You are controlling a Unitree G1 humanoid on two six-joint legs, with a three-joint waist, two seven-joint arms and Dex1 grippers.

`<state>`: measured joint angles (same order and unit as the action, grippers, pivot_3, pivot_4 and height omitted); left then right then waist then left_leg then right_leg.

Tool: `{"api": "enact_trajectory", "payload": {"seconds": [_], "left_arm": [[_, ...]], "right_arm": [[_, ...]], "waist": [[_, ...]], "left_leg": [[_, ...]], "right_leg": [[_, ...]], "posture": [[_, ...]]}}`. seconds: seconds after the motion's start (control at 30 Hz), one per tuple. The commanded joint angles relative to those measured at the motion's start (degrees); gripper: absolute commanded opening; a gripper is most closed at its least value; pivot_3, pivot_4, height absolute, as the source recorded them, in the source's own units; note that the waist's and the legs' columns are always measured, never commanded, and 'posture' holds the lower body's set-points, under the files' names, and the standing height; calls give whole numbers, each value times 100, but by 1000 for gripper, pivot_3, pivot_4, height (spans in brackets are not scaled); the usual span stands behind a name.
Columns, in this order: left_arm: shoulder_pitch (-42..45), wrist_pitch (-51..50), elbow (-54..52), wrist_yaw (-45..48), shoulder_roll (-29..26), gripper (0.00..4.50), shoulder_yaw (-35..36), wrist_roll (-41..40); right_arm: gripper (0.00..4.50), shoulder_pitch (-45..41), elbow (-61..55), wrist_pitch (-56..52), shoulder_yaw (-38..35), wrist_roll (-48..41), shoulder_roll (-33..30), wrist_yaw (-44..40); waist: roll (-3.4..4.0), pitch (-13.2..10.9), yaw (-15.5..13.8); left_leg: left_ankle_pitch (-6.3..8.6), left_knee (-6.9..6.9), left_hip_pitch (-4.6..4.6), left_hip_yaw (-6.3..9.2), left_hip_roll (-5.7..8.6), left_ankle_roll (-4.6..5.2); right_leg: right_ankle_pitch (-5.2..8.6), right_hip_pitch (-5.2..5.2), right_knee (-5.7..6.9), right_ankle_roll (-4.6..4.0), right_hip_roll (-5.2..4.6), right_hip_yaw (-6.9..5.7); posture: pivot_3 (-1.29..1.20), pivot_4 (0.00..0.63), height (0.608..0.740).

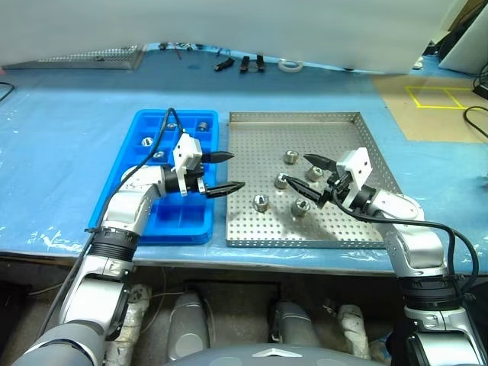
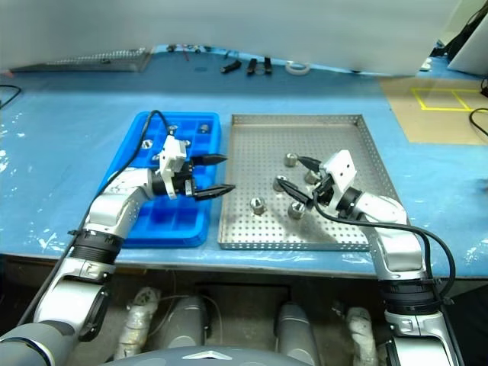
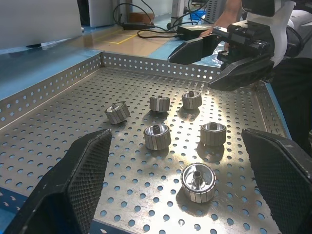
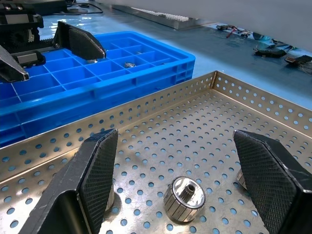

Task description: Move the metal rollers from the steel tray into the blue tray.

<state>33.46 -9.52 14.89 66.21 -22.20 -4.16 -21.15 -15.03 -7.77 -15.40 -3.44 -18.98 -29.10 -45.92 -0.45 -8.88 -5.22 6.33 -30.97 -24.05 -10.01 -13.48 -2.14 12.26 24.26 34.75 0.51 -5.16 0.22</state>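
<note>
Blue table (image 1: 69, 137), steel tray (image 1: 335, 229), six metal rollers (image 1: 261, 203), blue tray (image 1: 152, 225)

This is looking like a workshop or robotics test bench: a long worktable (image 1: 69, 145) is lying under blue protective film, small hand tools (image 1: 240, 64) and a roll of tape (image 1: 290, 66) are sitting along its far edge, a wire-mesh rack (image 1: 91, 57) is resting at the back corner, yellow tape (image 1: 438, 97) is marking out a square, and cables (image 3: 146, 27) are trailing across the surface.
</note>
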Motion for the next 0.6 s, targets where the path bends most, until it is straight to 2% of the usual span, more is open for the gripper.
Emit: {"api": "enact_trajectory", "payload": {"seconds": [0.03, 0.5, 0.6], "left_arm": [[31, 6, -221, -25, -34, 4500, 64, -44], [12, 29, -271, -160, -11, 4500, 98, -60], [235, -266, -363, -293, 115, 4500, 51, -155]], "right_arm": [[3976, -41, -174, 117, -97, -83, -63, -20], [3976, -105, -92, 128, -157, -100, -133, -64], [3976, -14, -199, 64, -275, -124, -198, 15]], "waist": [[0, 0, -10], [0, 0, -28], [0, 0, -26]], "left_leg": [[0, 0, 0, 0, 0, 0], [0, 1, 0, 0, 0, 0], [0, 1, 0, 0, 0, 0]], "right_leg": [[0, 0, 0, 0, 0, 0], [0, 0, -1, 0, 0, 0], [0, 0, -1, 0, 0, -1]], "posture": [[-18, 150, 740], [-2, 150, 740], [-20, 150, 740]]}}
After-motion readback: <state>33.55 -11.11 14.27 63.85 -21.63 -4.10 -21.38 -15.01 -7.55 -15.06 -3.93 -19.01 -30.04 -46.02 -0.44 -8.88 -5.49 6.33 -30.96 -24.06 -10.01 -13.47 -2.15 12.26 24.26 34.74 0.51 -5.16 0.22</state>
